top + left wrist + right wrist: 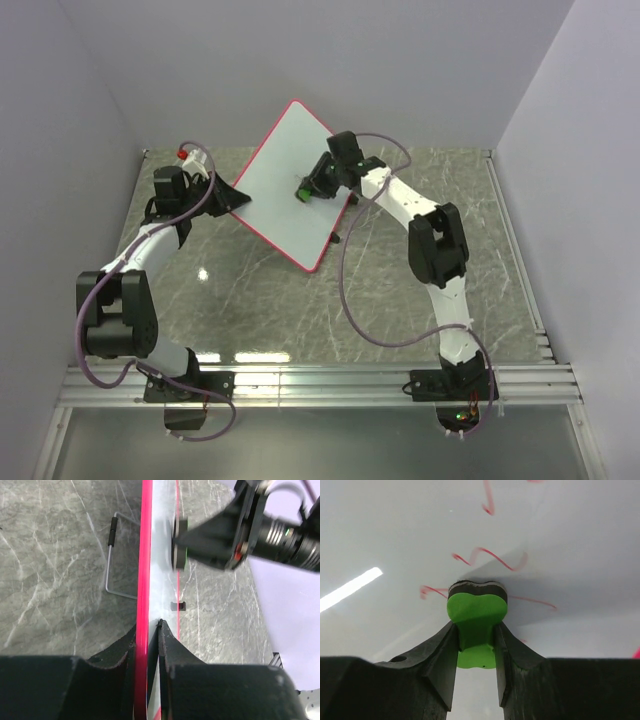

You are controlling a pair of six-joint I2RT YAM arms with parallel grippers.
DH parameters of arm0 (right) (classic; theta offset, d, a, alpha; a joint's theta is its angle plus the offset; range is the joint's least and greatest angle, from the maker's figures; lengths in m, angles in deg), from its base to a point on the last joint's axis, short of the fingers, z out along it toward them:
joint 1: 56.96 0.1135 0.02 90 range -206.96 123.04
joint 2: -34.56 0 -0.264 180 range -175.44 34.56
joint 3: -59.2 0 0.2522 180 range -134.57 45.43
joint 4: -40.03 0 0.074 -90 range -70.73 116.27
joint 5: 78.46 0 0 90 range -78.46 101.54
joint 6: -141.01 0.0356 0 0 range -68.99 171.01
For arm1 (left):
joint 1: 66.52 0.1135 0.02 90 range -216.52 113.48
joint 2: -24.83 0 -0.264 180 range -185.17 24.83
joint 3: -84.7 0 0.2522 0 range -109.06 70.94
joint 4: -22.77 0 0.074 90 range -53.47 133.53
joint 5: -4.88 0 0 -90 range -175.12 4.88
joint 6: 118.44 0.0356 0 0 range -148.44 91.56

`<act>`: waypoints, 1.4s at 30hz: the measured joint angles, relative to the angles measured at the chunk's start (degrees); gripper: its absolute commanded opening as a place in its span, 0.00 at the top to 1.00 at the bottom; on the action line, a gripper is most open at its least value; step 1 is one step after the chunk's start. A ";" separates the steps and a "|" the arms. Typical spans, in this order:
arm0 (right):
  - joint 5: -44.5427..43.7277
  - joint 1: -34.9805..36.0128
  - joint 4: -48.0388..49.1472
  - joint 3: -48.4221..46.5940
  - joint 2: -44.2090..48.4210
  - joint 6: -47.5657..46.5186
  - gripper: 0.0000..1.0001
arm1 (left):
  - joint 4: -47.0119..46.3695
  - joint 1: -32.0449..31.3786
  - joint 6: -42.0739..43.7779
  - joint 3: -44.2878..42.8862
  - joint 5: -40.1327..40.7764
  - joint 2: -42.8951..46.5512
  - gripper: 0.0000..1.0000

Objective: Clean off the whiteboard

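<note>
1. Top external view: the whiteboard [285, 170] sits over the far middle of the grey marbled counter [300, 300]. It is tilted up, with one corner high toward the back wall and the opposite corner low toward the near side. I cannot tell whether that low corner touches the counter.
2. The left fingers [235, 196] meet the board at its left edge. The right arm reaches in from the right, and its right fingers [318, 184] are over the board's right half.
3. Left wrist view: the board [162, 580] appears nearly edge-on, its red-pink rim [145, 555] running straight up the frame. The left fingers [172, 652] are clamped on this rim, one on each face of the board.
4. A bent wire stand [111, 560] shows on the left side of the board over the counter. A small black foot [178, 605] shows on the right side.
5. Right wrist view: the right fingers [512, 652] are closed tight on a green eraser [476, 615], pinching its narrow waist.
6. The eraser's dark felt pad [478, 586] is pressed flat against the white surface [395, 530].
7. Red scribbles [490, 557] lie just above and beside the pad, and some look smeared and faint.
8. In the left wrist view the same eraser [180, 542] touches the board's right face.
</note>
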 measured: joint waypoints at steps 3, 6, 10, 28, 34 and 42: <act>-0.39 0.24 1.01 7.48 3.48 -1.22 1.00 | 0.17 -0.02 0.07 -0.37 -0.15 -0.17 1.00; -0.33 1.05 2.62 14.71 6.84 -1.86 1.00 | 0.57 -0.04 0.13 -0.92 -0.24 -0.57 1.00; 0.74 2.49 4.57 21.16 9.88 -1.57 1.00 | 0.94 -0.04 0.50 -1.88 -0.57 -1.33 1.00; 5.38 1.60 -9.88 -18.91 -7.93 3.08 1.00 | 1.73 -0.15 0.90 -2.23 -0.17 -1.36 1.00; 5.53 -1.66 -6.62 -19.69 -10.01 7.63 1.00 | 1.92 -0.44 0.70 -1.05 0.46 -0.13 1.00; 2.95 -3.08 -5.77 -12.00 -7.08 5.60 1.00 | 2.56 -1.09 0.04 0.04 0.33 0.81 1.00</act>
